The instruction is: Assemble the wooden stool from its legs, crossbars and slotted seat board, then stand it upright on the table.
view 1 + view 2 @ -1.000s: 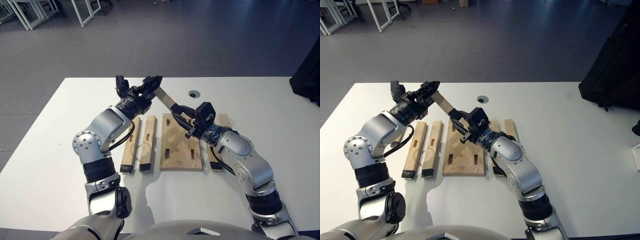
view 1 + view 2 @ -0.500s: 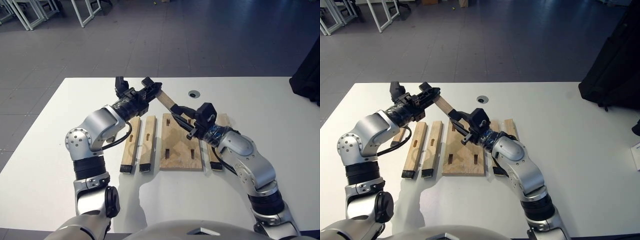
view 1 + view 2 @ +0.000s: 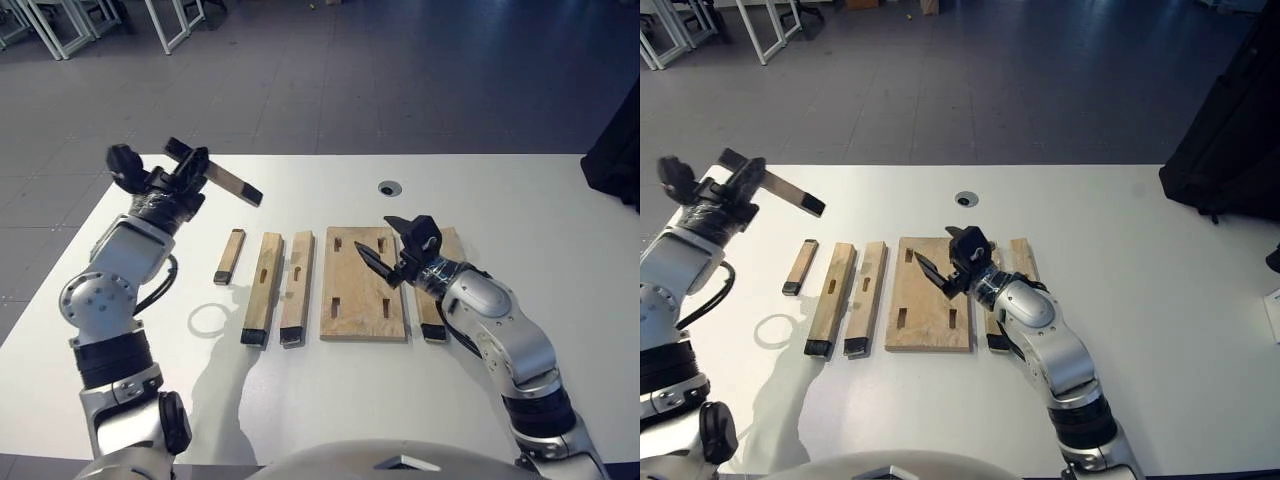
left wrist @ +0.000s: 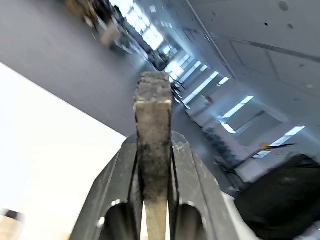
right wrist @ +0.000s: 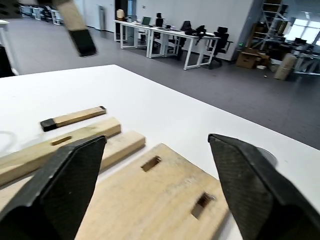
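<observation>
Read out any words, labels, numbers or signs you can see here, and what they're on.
None can be read.
Seat board, slotted pieces and the bar in the left gripper: no markings seen.
White item at the table's right edge: too small to read.

Nothing readable here tbh: no text, label, number or sign can be made out on the seat board [image 3: 350, 285], the legs [image 3: 262, 285] or the table [image 3: 560, 230].
</observation>
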